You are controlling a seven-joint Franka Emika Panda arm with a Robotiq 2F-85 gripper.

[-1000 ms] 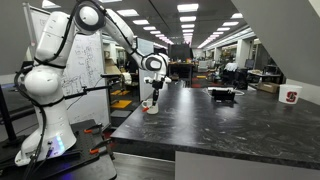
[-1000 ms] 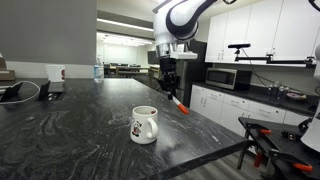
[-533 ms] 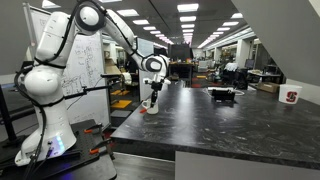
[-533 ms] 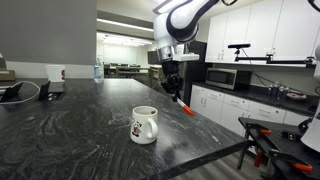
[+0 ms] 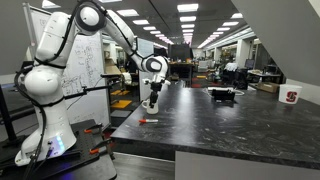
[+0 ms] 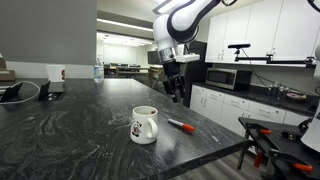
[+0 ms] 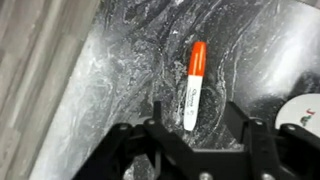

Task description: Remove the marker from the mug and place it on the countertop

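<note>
The red-capped marker (image 6: 181, 126) lies flat on the dark countertop (image 6: 70, 130), just beside the white mug (image 6: 144, 124). An exterior view shows the marker (image 5: 148, 121) near the countertop's (image 5: 230, 125) corner edge. My gripper (image 6: 175, 95) hangs open above it, well clear of the surface, and holds nothing. In the wrist view the marker (image 7: 193, 85) lies lengthwise between and beyond my spread gripper (image 7: 195, 115), red cap pointing away. The mug's rim (image 7: 305, 110) shows at the right edge of that view.
A white cup with a red logo (image 6: 56, 73) stands far along the counter, next to a black device (image 6: 15, 92). The counter's edge runs close to the marker (image 5: 135, 128). A microwave (image 6: 228, 77) sits on cabinets behind the arm.
The jaws have opened and let go of the marker, which dropped from the air onto the countertop beside the mug. The arm has stayed about where it was.
</note>
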